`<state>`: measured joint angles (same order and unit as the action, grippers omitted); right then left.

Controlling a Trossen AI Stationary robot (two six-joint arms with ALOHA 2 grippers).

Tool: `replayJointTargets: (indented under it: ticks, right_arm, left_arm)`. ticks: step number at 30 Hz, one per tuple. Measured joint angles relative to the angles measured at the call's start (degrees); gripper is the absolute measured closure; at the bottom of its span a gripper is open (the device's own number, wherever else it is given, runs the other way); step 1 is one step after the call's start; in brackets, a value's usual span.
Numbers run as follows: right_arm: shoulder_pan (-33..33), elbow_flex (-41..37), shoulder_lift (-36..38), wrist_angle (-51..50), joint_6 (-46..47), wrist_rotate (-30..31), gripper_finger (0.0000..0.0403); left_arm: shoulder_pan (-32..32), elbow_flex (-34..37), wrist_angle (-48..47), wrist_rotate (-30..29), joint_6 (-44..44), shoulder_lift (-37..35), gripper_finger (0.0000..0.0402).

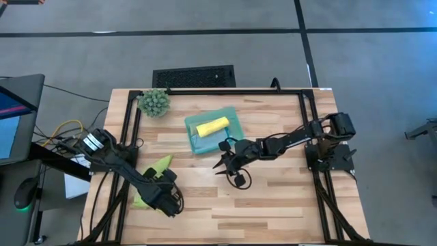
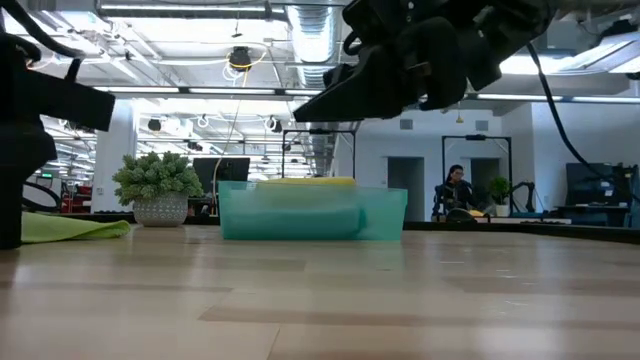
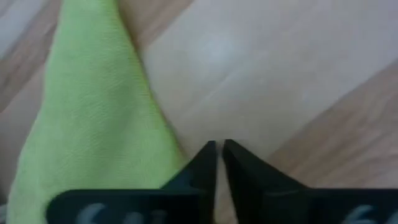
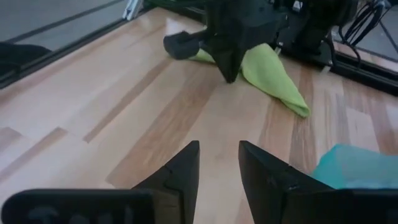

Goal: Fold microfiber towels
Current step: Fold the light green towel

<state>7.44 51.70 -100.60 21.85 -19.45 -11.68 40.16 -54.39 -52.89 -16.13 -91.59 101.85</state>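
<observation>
On my left, the left end effector [image 1: 166, 199] sits nearly shut beside the lime green towel [image 1: 154, 174], near the table's [image 1: 273, 205] left edge. Mid-table, a yellow towel [image 1: 212, 126] lies in the teal tray [image 1: 232, 114]. The right end effector [image 1: 229, 167] hangs partly spread, empty.

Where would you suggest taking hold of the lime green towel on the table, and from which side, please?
I would pinch the pointed corner of the lime green towel that reaches toward the teal tray, coming straight down from above. The cloth lies flat and limp on the table, and that tip is bare and clear of the left gripper, so probably only a top-down pinch gets under an edge.
</observation>
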Motion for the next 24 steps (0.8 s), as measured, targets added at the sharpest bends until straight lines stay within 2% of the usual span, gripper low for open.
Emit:
replayJointTargets:
  ticks: [2, 6, 9, 15, 18, 22, 24]
  right_arm:
    - [0.0, 0.0, 0.0, 0.6, 0.0, 0.0, 0.0268]
    - [0.0, 0.0, 0.0, 1.7, 0.0, -0.1, 0.027]
    - [-0.5, 0.0, 0.0, 1.7, 0.4, -0.2, 0.027]
    - [-0.4, -0.2, -2.3, -0.4, -1.1, -3.1, 0.0266]
    - [0.4, 0.5, -4.4, 5.6, -1.9, -3.2, 0.0269]
    - [1.1, 0.2, -5.6, 7.3, -2.1, -3.3, 0.0274]
    - [1.2, 0.3, -6.1, 7.2, -2.0, -3.3, 0.0275]
  left_arm:
    - [0.8, -0.7, -0.4, 0.1, -0.2, 0.2, 0.0392]
    - [3.4, -4.3, -0.2, -1.4, 0.0, -0.5, 0.04]
    - [5.0, -8.2, -0.7, -8.1, 2.6, -1.5, 0.04]
    - [6.0, -17.5, -0.3, -21.6, 14.3, -2.0, 0.0401]
    - [5.9, -20.7, 0.4, -25.7, 20.5, -2.0, 0.0401]
    - [5.9, -22.4, -0.9, -27.2, 23.6, -2.0, 0.0401]
    - [5.9, -22.4, -3.8, -25.7, 19.8, -2.0, 0.0401]
